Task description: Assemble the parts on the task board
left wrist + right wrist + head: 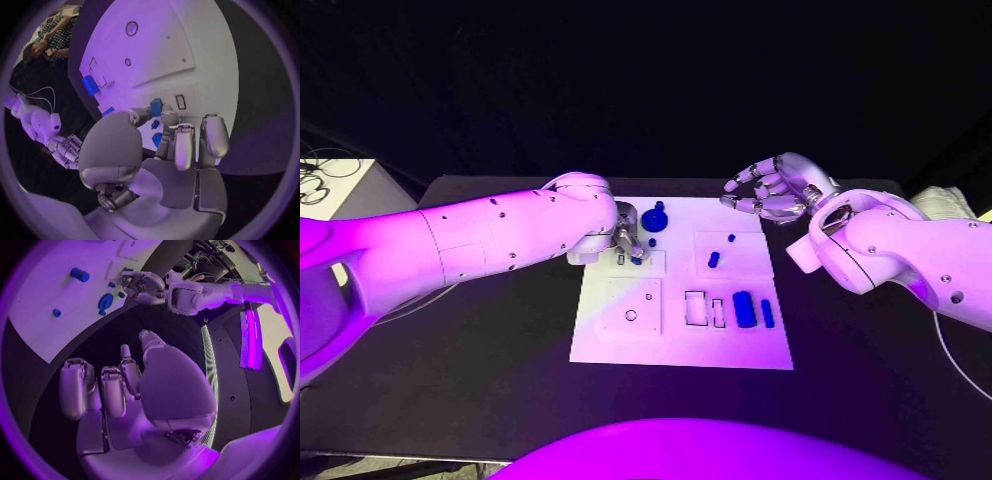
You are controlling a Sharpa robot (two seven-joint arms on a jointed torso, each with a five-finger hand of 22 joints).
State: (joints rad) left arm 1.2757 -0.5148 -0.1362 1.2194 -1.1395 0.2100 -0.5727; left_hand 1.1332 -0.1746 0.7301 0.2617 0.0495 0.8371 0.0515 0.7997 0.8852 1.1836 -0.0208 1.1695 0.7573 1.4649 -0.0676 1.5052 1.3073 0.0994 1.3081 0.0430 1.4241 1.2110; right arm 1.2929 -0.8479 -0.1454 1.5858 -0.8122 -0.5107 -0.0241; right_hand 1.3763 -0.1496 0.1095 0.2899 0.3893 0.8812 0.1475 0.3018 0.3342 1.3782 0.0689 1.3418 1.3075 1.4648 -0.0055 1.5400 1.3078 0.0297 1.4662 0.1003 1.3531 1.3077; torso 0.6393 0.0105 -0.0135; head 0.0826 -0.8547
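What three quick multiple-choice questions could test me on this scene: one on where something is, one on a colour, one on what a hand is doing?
1. Where is the left hand?
A. Over the task board's far left part
B. Off the table
C. At the board's near edge

2. What colour are the parts?
A. Red
B. Blue
C. Yellow

3. What is the right hand holding?
A. A blue part
B. The board
C. Nothing

Answers: 1 A, its fingers reach down among the far parts. 2 B, every piece is blue. 3 C, it hangs beyond the board's far right corner, fingers curled around nothing.
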